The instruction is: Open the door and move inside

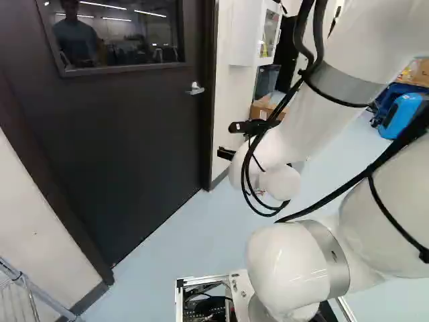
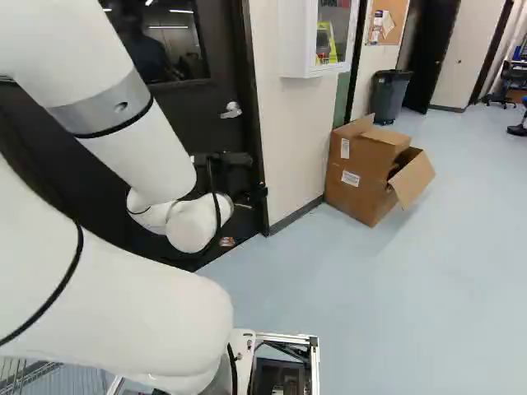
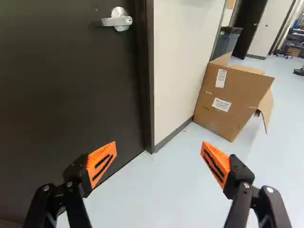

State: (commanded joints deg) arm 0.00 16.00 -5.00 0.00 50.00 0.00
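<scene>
A dark door (image 1: 134,127) with a window stands closed in its frame. Its silver lever handle (image 1: 195,88) is near the door's right edge in the left base view. My gripper (image 1: 224,154) shows partly beside the wrist, in front of the frame's side. In the wrist view my gripper (image 3: 158,164) has its orange-padded fingers wide apart with nothing between them. There the handle (image 3: 118,20) lies well beyond the fingers, and neither finger touches it or the door (image 3: 71,85).
An open cardboard box (image 2: 366,177) stands on the floor against the wall right of the door. A white wall cabinet (image 2: 317,37) hangs above it, and a dark bin (image 2: 389,95) stands farther back. A metal rack (image 1: 20,288) is at the near left.
</scene>
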